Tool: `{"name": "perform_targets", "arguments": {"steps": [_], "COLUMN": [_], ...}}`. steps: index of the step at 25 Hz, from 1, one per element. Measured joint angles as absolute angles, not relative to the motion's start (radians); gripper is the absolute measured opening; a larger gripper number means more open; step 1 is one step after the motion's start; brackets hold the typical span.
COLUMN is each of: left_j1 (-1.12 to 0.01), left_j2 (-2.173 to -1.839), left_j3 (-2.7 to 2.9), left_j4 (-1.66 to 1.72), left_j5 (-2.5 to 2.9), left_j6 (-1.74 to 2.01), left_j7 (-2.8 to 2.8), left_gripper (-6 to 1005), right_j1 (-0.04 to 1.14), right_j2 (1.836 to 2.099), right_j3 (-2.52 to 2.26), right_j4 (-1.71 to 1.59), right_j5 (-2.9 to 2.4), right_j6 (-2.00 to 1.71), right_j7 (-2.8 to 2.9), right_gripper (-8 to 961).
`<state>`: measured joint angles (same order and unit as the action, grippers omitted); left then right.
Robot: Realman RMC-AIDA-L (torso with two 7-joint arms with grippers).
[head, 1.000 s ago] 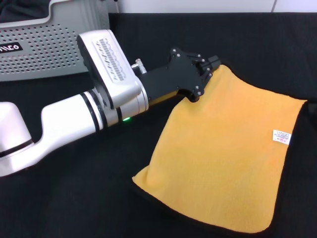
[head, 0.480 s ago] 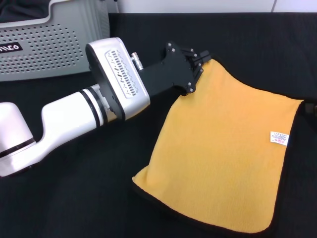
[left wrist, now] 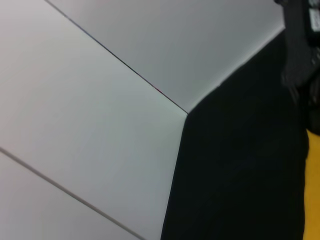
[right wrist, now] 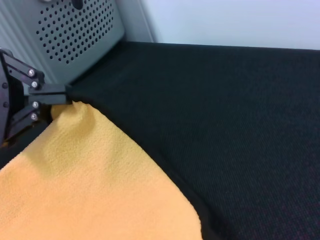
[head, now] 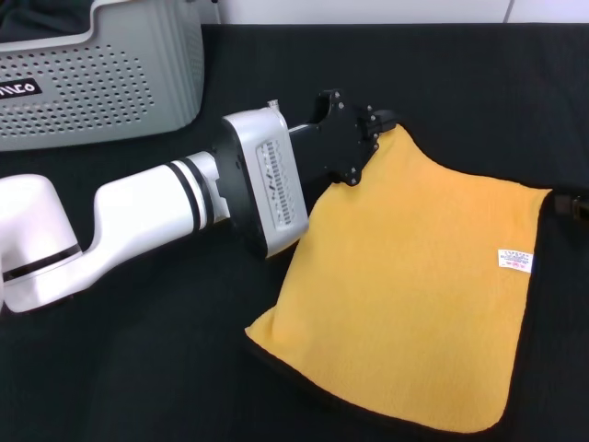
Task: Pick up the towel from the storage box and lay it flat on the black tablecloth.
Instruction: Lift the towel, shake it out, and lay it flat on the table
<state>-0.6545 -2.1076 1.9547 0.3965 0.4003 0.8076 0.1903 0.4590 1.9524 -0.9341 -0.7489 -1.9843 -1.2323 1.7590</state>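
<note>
The towel [head: 414,285] was already out of the box [head: 101,78] and lay yellow side up on the tablecloth [head: 460,83], well clear of the box on its near-right side. Most of it was spread flat, with the white tag [head: 515,261] showing near the edge farthest from the box. The job looked nearly done: the corner nearest the box was still pinched and slightly raised, and the near corner looked a little curled, with black backing showing along the edge. What seemed left was to let go of that corner and draw the arms away.

The left pincer [head: 382,124] was at that corner nearest the box, clenched on the towel's edge; the right wrist view showed its fingertips [right wrist: 62,92] closed against a small peak of cloth. The right pincer [head: 575,207] only peeped in at the towel's far side from the box, and whether it gripped or had released could not be told.

The box stood at the back of the desk. Only its perforated wall and rim showed clearly; something dark lay inside at its rim, too cut off to name.
</note>
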Motion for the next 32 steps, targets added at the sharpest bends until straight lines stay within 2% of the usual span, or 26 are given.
{"name": "perform_targets", "arguments": {"steps": [8,32], "left_j1": [-0.657,-0.682], "left_j2": [-2.108,-2.108], "left_j3": [1.958,1.987], "left_j4": [0.394,0.416], "left_j5": [0.399,0.349], "left_j6": [0.748,0.759], "left_j7": [0.340,0.689], "left_gripper": [15,20], "right_j1": [0.452,0.439], "right_j2": [1.964,1.964], "right_j3": [-0.924,-0.920], "right_j4": [-0.765,-0.778], "right_j5": [-1.985,-1.999], "right_j6": [-1.210,-1.155], "right_j7": [1.765,1.799], "right_gripper": [48,55]}}
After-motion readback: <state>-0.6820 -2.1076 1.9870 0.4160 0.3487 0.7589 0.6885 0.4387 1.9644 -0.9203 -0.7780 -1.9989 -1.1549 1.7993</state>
